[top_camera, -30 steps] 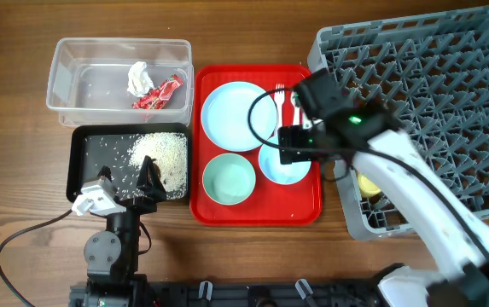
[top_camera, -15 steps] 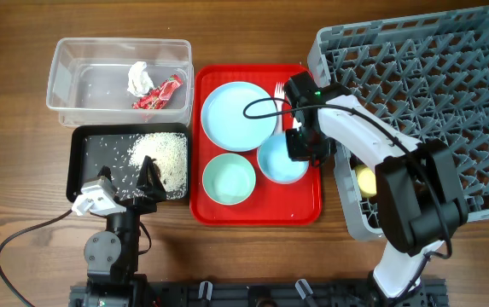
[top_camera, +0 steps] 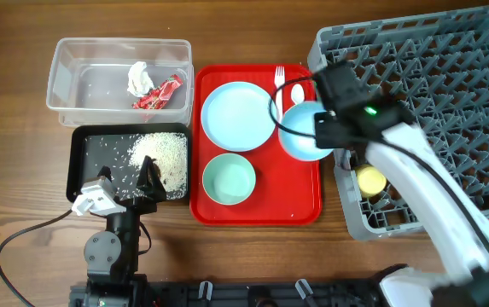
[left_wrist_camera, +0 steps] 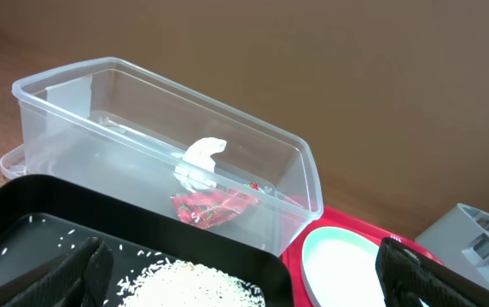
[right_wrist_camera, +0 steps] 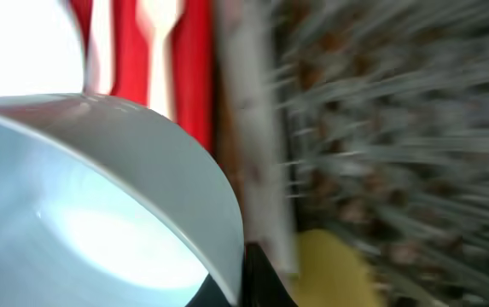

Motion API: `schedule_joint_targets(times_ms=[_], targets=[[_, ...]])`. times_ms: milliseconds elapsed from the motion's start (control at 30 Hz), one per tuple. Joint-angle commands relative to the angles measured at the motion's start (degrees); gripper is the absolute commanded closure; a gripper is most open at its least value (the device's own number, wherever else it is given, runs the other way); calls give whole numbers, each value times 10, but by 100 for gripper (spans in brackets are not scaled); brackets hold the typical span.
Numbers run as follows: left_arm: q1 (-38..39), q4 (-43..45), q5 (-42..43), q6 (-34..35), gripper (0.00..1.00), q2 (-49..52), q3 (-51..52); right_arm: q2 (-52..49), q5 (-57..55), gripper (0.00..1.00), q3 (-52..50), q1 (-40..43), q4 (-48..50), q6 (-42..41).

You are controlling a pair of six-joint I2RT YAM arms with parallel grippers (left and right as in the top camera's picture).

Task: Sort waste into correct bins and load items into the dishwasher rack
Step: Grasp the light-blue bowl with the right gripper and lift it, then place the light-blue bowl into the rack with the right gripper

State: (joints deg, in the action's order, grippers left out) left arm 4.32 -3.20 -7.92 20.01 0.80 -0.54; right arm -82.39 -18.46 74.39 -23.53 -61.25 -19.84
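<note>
My right gripper [top_camera: 323, 133] is shut on the rim of the light blue bowl [top_camera: 300, 130], which hangs tilted over the red tray's right edge beside the dishwasher rack [top_camera: 432, 94]. Up close the bowl [right_wrist_camera: 99, 188] fills the right wrist view, with a dark finger [right_wrist_camera: 257, 281] at its rim. The yellow cup [top_camera: 369, 180] sits in the rack's near-left corner. The blue plate [top_camera: 238, 115], green bowl [top_camera: 229, 179], fork [top_camera: 280, 81] and spoon [top_camera: 296, 92] lie on the tray. My left gripper [top_camera: 127, 180] stands open over the black tray [top_camera: 90, 149] of rice [top_camera: 163, 153].
The clear tub [top_camera: 73, 64] at the back left holds the white tissue [top_camera: 139, 78] and red wrapper [top_camera: 160, 94]. The red serving tray [top_camera: 257, 209] lies between the bins and the rack. Bare wooden table runs along the front.
My right gripper has shut on the blue bowl's rim and carried it up and back, toward the rack. The left arm has not moved.
</note>
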Motion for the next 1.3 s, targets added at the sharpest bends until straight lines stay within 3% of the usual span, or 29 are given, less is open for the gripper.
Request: schedule_joint_targets(times_ms=[0,100,300,433,500,667,1000,1267], targets=[[-6,0,-11,-1,0,-4,2,76,-252,96,7,7,-29,-107],[-6,0,-11,-1,0,-4,2,105,-379,96,7,41,-28,-165],[-6,0,-11,-1,0,-4,2,85,-466,96,7,106,7,-159],[-6,0,-11,-1,0,-4,2,40,-514,96,7,132,87,-40],[-6,0,-11,-1,0,-4,2,15,-512,96,7,140,129,52],[-6,0,-11,-1,0,-4,2,-40,-463,96,6,155,141,123],[-6,0,-11,-1,0,-4,2,-150,-512,95,3,197,141,175],[-6,0,-11,-1,0,-4,2,-166,-533,96,-19,198,133,184]])
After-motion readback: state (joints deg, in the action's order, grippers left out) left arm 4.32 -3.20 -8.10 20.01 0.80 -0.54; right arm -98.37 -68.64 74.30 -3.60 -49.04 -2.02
